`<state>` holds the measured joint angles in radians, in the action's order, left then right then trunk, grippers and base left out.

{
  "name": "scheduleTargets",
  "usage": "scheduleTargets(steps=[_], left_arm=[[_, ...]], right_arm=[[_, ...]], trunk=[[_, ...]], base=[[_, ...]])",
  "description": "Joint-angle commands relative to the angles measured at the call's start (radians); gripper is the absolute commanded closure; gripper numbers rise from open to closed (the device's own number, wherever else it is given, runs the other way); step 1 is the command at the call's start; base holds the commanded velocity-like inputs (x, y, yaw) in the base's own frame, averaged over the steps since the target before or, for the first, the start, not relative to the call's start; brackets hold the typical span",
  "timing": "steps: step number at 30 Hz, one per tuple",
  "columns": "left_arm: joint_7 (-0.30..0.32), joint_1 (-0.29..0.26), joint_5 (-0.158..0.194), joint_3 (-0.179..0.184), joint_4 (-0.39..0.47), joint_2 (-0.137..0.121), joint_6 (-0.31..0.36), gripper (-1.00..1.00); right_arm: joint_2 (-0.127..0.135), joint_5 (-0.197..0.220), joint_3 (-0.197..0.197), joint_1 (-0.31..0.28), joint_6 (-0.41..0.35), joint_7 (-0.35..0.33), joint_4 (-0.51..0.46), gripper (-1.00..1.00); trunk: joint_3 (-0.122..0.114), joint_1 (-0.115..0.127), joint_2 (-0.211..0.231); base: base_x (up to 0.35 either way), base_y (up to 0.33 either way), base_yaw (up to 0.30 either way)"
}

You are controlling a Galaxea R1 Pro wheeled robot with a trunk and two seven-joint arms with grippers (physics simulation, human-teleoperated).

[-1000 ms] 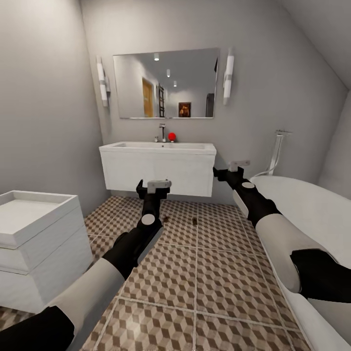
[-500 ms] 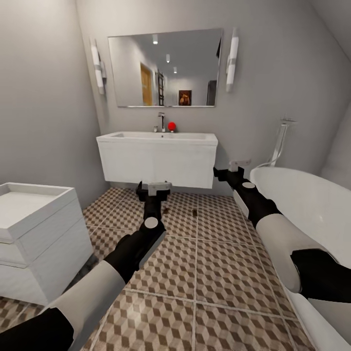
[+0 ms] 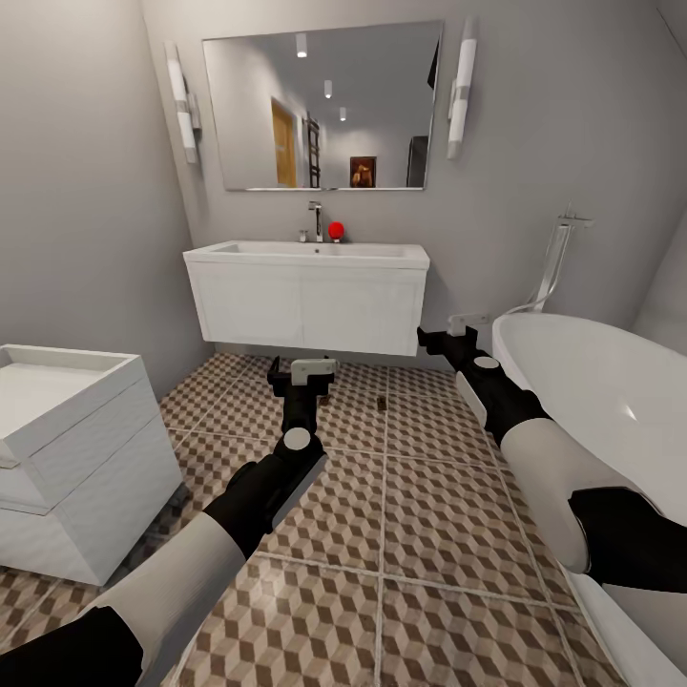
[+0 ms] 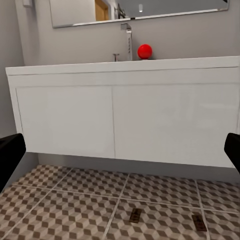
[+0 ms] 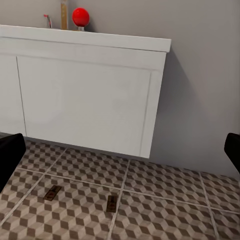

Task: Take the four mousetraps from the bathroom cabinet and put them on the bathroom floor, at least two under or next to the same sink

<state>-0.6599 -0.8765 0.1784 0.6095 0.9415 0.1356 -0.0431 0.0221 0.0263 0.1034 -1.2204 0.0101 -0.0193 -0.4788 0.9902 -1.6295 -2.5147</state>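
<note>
Sink unit [image 3: 307, 296], mirror [image 3: 320, 107], bathtub [image 3: 611, 401]

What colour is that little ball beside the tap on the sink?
The ball is bright red, clearest in the left wrist view.

Place: a home bathroom
Clues: sink [image 3: 305, 253], mirror [image 3: 320, 107], white bathtub [image 3: 592, 382], tiled bathroom floor [image 3: 420, 515]

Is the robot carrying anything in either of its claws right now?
No. The left gripper and right gripper are both open and empty; two small tan mousetraps lie on the cube-patterned floor.
</note>
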Motion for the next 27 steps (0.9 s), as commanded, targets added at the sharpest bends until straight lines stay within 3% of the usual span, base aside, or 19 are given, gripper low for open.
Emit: scheduleTargets(steps=[1, 27], left_arm=[[-0.006, -0.001, 0.010, 0.004, 0.000, -0.001, -0.004, -1.00], [-0.006, 0.030, 0.009, 0.004, 0.036, -0.001, -0.004, -1.00]], right_arm=[[0.001, 0.003, 0.004, -0.001, 0.001, -0.001, 0.000, -1.00], [0.002, 0.001, 0.004, -0.001, 0.001, -0.001, 0.000, -1.00]], trunk=[[0.001, 0.000, 0.000], [0.001, 0.000, 0.000]], base=[[0.000, 0.000, 0.000], [0.000, 0.000, 0.000]])
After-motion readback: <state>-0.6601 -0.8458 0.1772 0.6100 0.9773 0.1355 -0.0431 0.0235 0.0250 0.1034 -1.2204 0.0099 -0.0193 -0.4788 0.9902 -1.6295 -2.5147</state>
